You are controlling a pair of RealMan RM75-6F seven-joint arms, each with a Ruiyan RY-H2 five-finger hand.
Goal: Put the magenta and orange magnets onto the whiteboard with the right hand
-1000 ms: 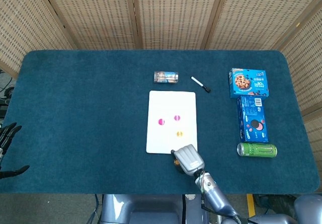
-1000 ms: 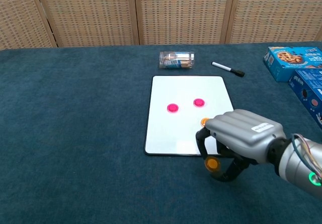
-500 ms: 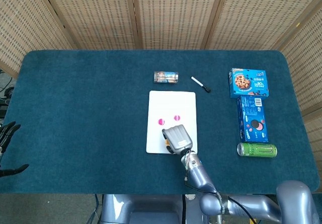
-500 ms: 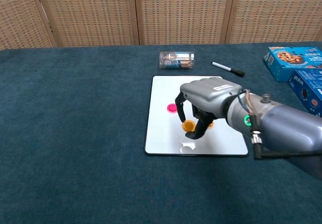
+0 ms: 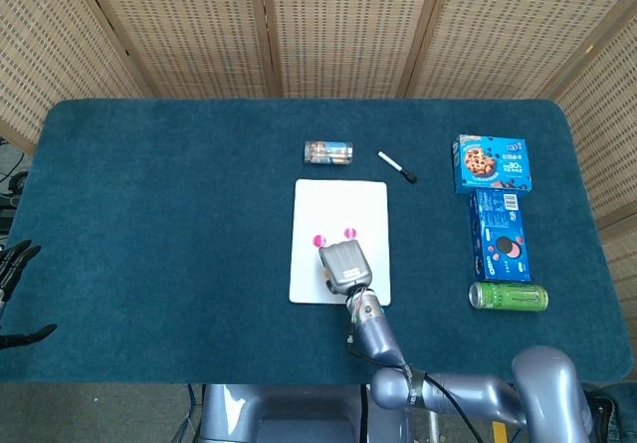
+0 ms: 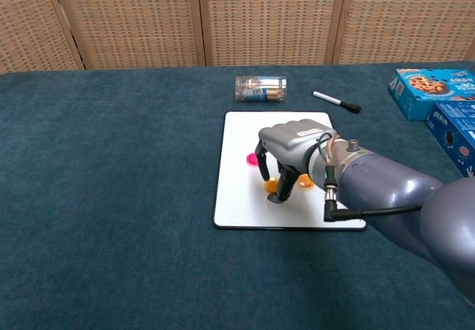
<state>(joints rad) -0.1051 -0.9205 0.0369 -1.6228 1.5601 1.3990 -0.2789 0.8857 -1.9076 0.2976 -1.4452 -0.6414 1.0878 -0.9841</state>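
Wicker screens back the dark blue surface (image 5: 149,214), where the whiteboard (image 6: 245,211) lies mid-frame. The right robot hand (image 6: 291,152) arches over it, fingers pinching an orange magnet (image 6: 272,186) down at the board; a second orange magnet (image 6: 304,182) and a magenta magnet (image 6: 251,159) already sit there. Placement looks nearly done; next comes letting go and lifting straight up. Free board remains toward the lower edge.

the right hand (image 6: 291,152) has moved from the table's near edge, off the whiteboard (image 6: 239,133), to over its middle. the orange magnet (image 6: 272,187) it carried from beside the board now sits low against the white surface, fingertips (image 6: 277,195) still on it.
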